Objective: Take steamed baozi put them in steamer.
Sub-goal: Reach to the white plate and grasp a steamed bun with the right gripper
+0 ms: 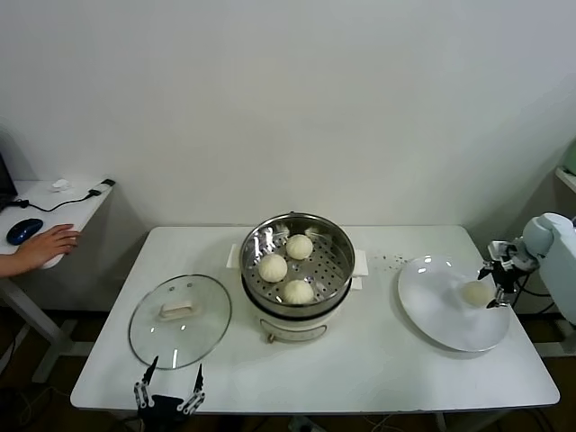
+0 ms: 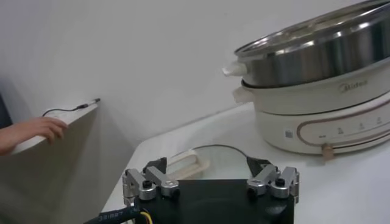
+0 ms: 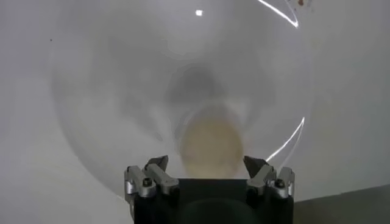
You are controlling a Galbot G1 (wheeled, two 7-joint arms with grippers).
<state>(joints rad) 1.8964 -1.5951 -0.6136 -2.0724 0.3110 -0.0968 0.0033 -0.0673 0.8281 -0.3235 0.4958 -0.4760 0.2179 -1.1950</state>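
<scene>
**Last Bun Waited on the Plate**

While the right gripper [image 3: 207, 176] hung directly over the last baozi [image 3: 211, 148], its fingers [image 3: 156, 172] stood spread to either side of the bun, released and grasping nothing. That open straddle suited a top-down pinch, judging by how the bun sat centred in the gap; whether the tips had reached its sides could not be told from the blurred wrist view. The bun lay on the white plate [image 1: 432, 310], near that plate's right edge, where the right arm reached in from the worktop's [image 1: 360, 378] right side.

Three other baozi [image 1: 273, 267] already rested on the perforated tray inside the steamer [image 1: 337, 245], which stood mid-worktop on its white base, open-topped so buns could be dropped in. By my reading, the task was three-quarters done, with one pick and carry left.

The left gripper [image 1: 168, 389] was parked at the near edge of the worktop, fingers [image 2: 154, 182] open and empty, just beside the glass lid [image 1: 148, 337], which lay flat to the steamer's left, presumably kept clear of the loading. A person's hand [image 1: 43, 245] rested on a side desk.
</scene>
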